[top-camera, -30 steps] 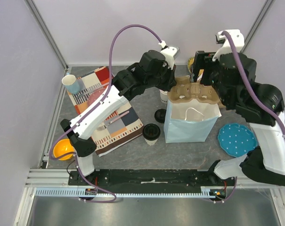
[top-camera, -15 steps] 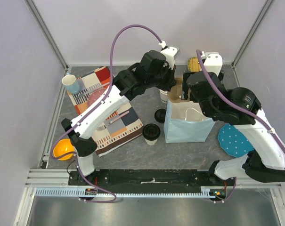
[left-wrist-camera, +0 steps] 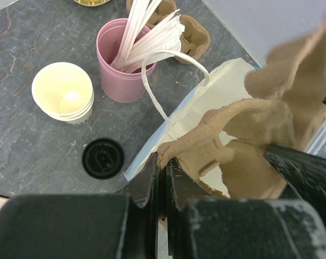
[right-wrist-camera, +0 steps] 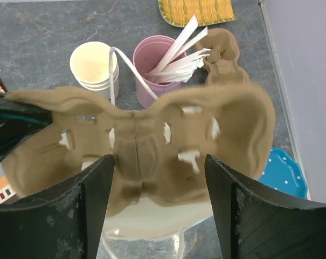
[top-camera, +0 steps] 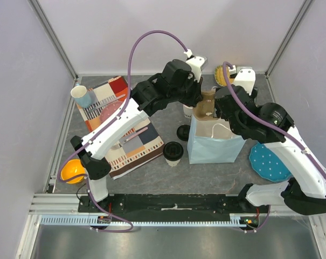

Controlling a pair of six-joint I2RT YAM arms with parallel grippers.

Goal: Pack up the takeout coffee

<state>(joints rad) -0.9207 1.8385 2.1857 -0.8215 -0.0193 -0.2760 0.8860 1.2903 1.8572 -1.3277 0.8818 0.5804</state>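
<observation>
Brown pulp cup carrier (right-wrist-camera: 152,135) hung over the light-blue bag (top-camera: 214,141), pinched by the left claw (left-wrist-camera: 164,181), right claw (right-wrist-camera: 160,208) spread around it; lidded coffee (top-camera: 173,152) stood left of the bag, unpacked.

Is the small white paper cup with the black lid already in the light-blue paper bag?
Out. The lidded white paper cup stands upright on the table, left of the light-blue paper bag.

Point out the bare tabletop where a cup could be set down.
Free: the grey strip in front of the blue bag, between the lidded coffee cup and dotted teal plate. Crowded: behind the bag, around the cup stack, pink stirrer cup and loose black lid.
</observation>
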